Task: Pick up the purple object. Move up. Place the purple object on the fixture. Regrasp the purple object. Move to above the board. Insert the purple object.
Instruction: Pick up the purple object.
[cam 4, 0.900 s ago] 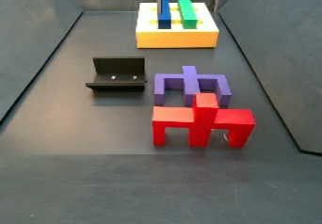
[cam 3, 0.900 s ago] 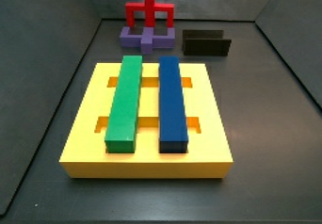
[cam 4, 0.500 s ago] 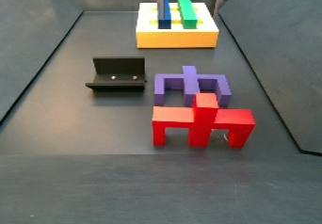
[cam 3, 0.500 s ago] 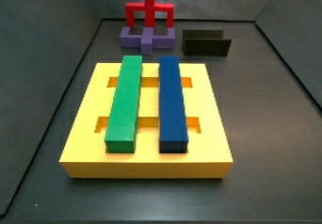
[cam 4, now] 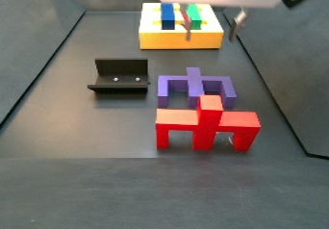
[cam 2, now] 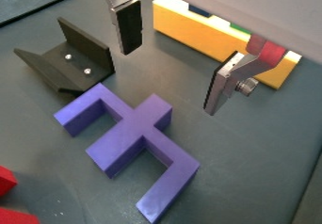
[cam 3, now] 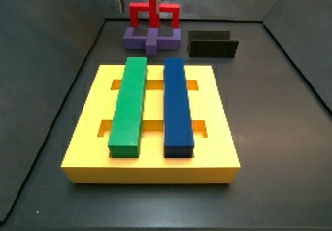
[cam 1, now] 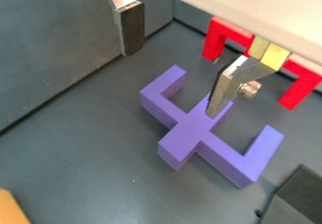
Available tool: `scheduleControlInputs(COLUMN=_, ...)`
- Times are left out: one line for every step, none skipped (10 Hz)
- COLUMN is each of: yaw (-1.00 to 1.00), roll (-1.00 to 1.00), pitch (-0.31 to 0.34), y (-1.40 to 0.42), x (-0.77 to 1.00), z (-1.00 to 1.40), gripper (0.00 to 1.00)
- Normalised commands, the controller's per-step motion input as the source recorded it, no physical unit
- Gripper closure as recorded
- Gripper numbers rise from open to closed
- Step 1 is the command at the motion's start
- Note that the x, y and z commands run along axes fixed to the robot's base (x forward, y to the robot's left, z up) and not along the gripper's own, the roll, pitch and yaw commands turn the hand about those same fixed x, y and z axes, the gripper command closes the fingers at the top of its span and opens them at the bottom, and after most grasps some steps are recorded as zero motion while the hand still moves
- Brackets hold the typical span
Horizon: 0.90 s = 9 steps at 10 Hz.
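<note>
Dark matte floor, blocky purple object [cam 1: 201, 129] beneath spread gripper [cam 1: 176, 56].

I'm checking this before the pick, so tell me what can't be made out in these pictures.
- The tool: its open fingers show in both wrist views above the purple object; in a side view only a blurred edge of it shows, cut off by the frame edge.
- Red piece: partly behind a finger in a wrist view.
- The board: slots largely covered by the green bar and blue bar.
- The fixture: cut off at the frame corner in a wrist view.
</note>
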Motion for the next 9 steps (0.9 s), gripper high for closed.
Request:
scheduleControlInputs(yaw=0.0, roll=0.0, pitch=0.0, y=0.02, x=0.38, z=-0.97, gripper=0.0)
scheduleControlInputs(yaw=0.02, roll=0.0, pitch=0.071, y=0.0, x=0.71, z=-0.6, gripper=0.0)
scheduleControlInputs(yaw=0.0, roll=0.0, pitch=0.084, y=-0.03, x=0.72, z=-0.57, gripper=0.0)
scheduleControlInputs(yaw=0.0, roll=-0.05, pitch=0.0, y=-0.1, x=0.39, z=-0.67, gripper=0.0)
scheduleControlInputs(yaw=0.0, roll=-0.06, pitch=-0.003, y=-0.09, x=0.21, z=-0.69, gripper=0.0)
scheduleControlInputs(yaw=0.0, roll=-0.03, pitch=0.0, y=-0.05, x=0.16, z=-0.65, gripper=0.0)
scheduleControlInputs(yaw=0.0, roll=-0.01, pitch=0.0, y=0.0, x=0.02, z=-0.59, gripper=0.0)
scheduleControlInputs(yaw=0.0, roll=-0.02, pitch=-0.026, y=0.0, x=0.0, z=-0.42, gripper=0.0)
scheduleControlInputs(yaw=0.0, roll=-0.02, pitch=-0.031, y=0.0, x=0.0, z=-0.42, gripper=0.0)
